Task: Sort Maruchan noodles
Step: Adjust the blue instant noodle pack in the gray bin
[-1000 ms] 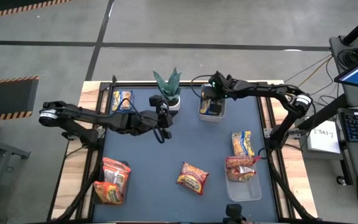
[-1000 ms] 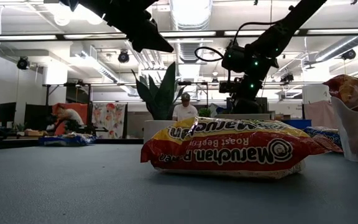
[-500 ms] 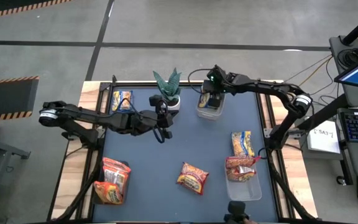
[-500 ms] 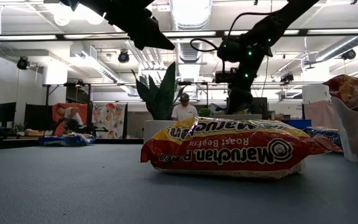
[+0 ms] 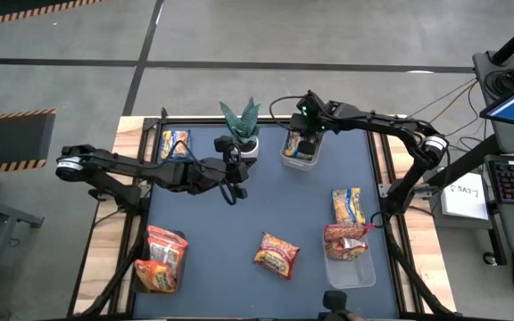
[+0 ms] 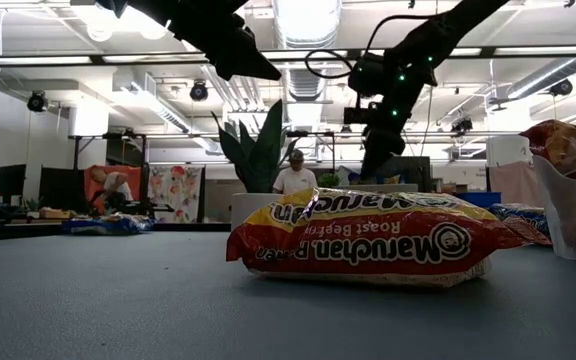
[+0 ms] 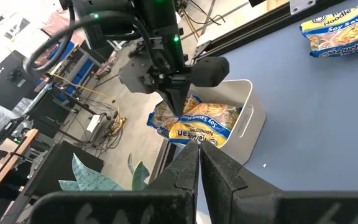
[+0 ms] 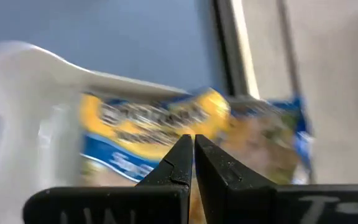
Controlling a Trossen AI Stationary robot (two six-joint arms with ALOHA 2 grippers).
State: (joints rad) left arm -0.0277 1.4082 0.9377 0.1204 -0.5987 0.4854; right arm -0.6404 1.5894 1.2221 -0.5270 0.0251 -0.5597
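We see blue table mat (image 5: 266,201), open workshop behind. Right gripper (image 5: 303,135) fingers pressed together, risen above clear bin (image 5: 298,159); left gripper (image 5: 232,189) likewise pressed together, unchanged.

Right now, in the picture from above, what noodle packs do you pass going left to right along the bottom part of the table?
Red packets in the left bin → loose red packet → red packet on the right bin, with the yellow-and-blue packet just above it.
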